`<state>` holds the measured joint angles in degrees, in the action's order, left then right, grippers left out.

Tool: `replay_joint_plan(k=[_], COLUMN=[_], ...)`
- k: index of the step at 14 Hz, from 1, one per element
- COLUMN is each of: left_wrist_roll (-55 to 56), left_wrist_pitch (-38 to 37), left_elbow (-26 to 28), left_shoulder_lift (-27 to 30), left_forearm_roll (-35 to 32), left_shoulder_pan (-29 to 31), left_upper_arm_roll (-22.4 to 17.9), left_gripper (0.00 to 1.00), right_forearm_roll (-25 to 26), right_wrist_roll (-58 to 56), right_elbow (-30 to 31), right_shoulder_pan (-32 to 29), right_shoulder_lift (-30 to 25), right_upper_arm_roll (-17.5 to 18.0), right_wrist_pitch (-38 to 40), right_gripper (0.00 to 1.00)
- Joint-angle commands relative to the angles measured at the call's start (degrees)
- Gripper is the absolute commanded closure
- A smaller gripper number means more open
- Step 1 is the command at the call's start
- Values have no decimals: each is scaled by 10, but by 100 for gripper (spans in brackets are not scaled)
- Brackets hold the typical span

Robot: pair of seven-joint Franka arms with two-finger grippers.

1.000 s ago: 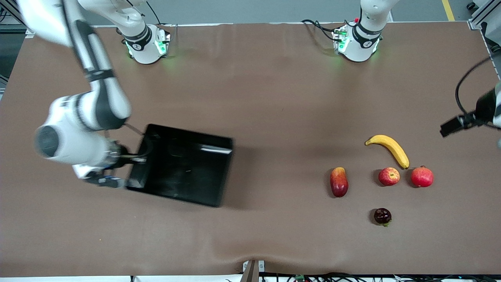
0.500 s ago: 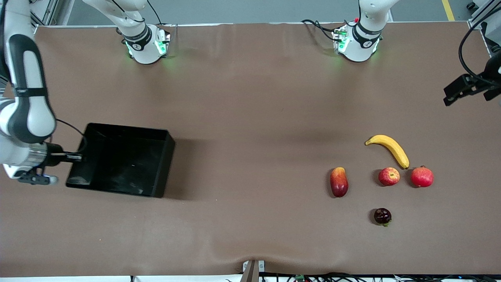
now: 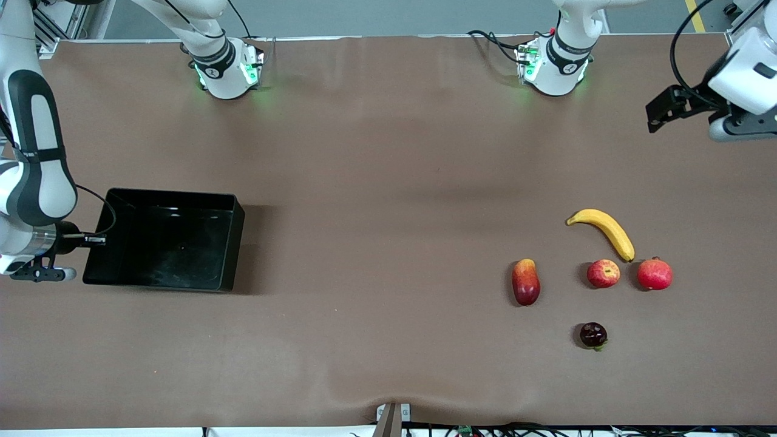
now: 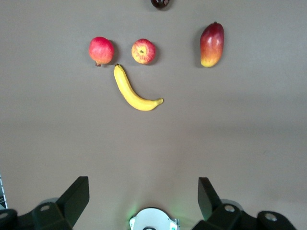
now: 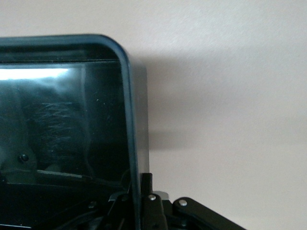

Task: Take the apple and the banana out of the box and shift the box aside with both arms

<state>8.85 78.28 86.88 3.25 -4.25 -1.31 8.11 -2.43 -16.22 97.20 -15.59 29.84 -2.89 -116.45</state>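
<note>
Brown tabletop (image 3: 388, 182) lies just below the empty box (image 3: 164, 240). My right gripper (image 3: 91, 240) pinches its thin rim: light, stiff, slippery. Left gripper (image 4: 144, 194), fingers apart, waits.

The left gripper (image 4: 143, 196), fingers spread wide, hung over bare table (image 4: 240, 139); the banana (image 4: 133, 92) lay just beside the apple (image 4: 143, 51).
</note>
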Motion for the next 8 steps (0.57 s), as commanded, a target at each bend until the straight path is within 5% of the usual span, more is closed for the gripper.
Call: replay_joint_plan(k=[1, 6, 7, 8], left_wrist_roll=[-3, -5, -8, -12], left_wrist_pitch=[0, 0, -1, -1], left_elbow=[26, 27, 28, 28], left_shoulder_lift=[31, 35, 35, 36], left_forearm_roll=[11, 11, 12, 18], left_shoulder_pan=[-45, -37, -37, -36], left_upper_arm_roll=[-60, -60, -60, -61], left_gripper=[0, 0, 0, 0], right_forearm_roll=[-5, -9, -8, -8], right_wrist_roll=[-9, -8, -9, -11], right_elbow=[-4, -6, -5, -5], right_shoulder_pan=[-26, -37, -37, -37], right_shoulder_lift=[14, 39, 40, 40], right_upper_arm_roll=[15, 15, 15, 15], right_wrist_pitch=[-17, -44, -44, -42], right_gripper=[100, 100, 73, 8])
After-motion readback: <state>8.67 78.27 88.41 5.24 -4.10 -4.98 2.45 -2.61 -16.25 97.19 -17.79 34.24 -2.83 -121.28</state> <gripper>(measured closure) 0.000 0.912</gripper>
